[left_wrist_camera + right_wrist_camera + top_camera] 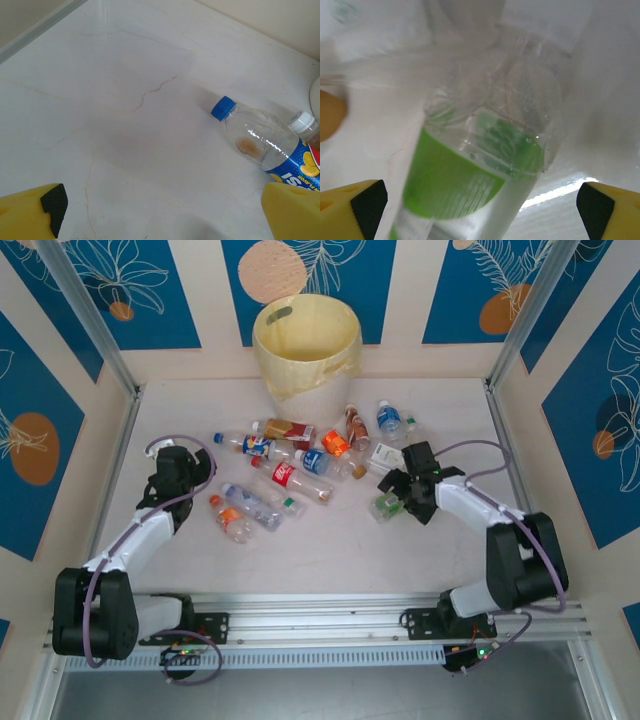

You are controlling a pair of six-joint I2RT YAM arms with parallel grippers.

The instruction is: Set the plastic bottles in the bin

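Right pincer gapes wide astride a green-labelled bottle lying on the surface; left pincer, likewise spread (nothing held), hovers near a blue-capped bottle. The bin stands beyond.

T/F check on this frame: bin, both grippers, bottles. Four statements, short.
1. The bin stands upright at the far side of the table. True.
2. The right gripper is shut on the green-labelled bottle. False: its jaws are open, with the bottle lying between them.
3. The left gripper holds the blue-capped bottle. False: it is open over bare table, and the bottle lies ahead of it.
4. Several plastic bottles lie on the table in front of the bin. True.
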